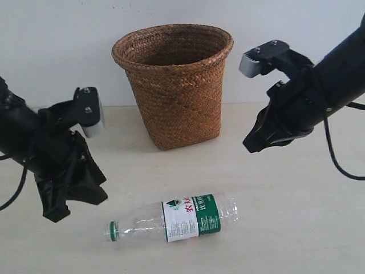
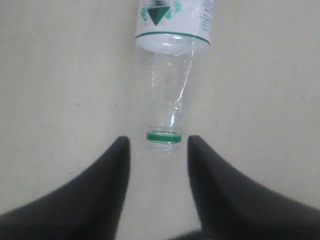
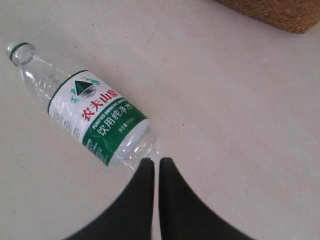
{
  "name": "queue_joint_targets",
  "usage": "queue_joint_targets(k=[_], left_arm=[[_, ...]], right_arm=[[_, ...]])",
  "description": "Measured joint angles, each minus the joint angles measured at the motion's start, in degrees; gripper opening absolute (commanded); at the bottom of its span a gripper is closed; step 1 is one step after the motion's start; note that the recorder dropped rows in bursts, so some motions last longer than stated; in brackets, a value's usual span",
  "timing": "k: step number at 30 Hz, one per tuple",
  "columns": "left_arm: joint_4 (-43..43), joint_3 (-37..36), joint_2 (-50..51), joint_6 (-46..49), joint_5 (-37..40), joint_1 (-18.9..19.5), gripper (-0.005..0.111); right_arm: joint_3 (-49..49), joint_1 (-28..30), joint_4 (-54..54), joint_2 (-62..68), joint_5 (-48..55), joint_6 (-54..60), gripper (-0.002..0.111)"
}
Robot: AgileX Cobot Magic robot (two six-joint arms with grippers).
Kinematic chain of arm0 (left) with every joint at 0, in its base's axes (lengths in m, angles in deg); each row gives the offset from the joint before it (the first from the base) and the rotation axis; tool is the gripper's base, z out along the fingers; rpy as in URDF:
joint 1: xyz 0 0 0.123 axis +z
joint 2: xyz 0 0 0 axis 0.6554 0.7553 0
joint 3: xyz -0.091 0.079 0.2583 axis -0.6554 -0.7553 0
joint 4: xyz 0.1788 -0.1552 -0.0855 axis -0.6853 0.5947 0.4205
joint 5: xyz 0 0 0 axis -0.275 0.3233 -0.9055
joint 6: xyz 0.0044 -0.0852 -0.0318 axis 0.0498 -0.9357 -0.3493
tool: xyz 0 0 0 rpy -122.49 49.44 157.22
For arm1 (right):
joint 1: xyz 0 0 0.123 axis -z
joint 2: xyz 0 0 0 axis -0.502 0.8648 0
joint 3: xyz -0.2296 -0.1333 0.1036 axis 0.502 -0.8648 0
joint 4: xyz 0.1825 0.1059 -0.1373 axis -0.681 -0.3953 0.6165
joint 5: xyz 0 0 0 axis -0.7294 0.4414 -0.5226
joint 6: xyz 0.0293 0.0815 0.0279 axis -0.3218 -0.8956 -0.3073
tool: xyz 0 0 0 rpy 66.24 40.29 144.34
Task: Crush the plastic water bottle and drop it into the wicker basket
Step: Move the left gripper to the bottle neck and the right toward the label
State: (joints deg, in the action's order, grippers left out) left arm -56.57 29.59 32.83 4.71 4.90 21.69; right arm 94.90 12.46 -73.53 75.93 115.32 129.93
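Note:
The plastic water bottle (image 1: 171, 220) lies on its side on the table, whole in shape, its green-ringed neck pointing left. Behind it stands the wicker basket (image 1: 173, 85), upright and apart from it. My left gripper (image 1: 77, 206) hangs open just left of the bottle's neck. In the left wrist view the bottle (image 2: 172, 90) points its neck at the gap of the left gripper (image 2: 158, 145), untouched. My right gripper (image 1: 254, 145) hovers shut and holds nothing, above the table to the right. The right wrist view shows that gripper (image 3: 156, 162) near the base of the bottle (image 3: 95, 117).
The pale table (image 1: 296, 228) runs back to a white wall behind the basket. A corner of the basket's base (image 3: 272, 11) shows in the right wrist view. Both black arms lean in from the sides.

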Motion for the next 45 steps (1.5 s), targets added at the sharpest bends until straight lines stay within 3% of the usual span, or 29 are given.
queue_joint_targets(k=[2,4,16,33,38,43,45], left_arm=[[-1.6,0.0,1.2,0.0,-0.3,-1.3,0.067],[-2.3,0.0,2.4,0.0,-1.2,-2.0,0.072],[-7.0,0.1,9.3,1.6,-6.6,-4.1,0.071],[-7.0,0.1,17.4,6.3,-14.1,-4.5,0.071],[-3.6,0.1,19.3,8.2,-16.4,-4.5,0.071],[-0.9,0.2,20.9,11.3,-17.0,-4.5,0.063],[0.0,0.3,21.3,11.4,-17.0,-4.5,0.044]], right_arm=[[0.4,-1.2,-0.1,1.1,0.0,0.0,0.000],[0.6,-2.2,-0.1,2.0,0.0,0.0,0.000],[0.7,-4.2,-1.0,5.3,-0.1,0.0,0.000],[0.8,-4.2,-1.6,8.1,-0.7,0.0,0.000],[0.8,-4.2,-1.6,8.1,-0.7,0.0,0.000],[0.8,-4.2,-1.6,8.1,-0.7,0.0,0.000],[0.8,-4.2,-1.6,8.1,-0.7,0.0,0.000]])
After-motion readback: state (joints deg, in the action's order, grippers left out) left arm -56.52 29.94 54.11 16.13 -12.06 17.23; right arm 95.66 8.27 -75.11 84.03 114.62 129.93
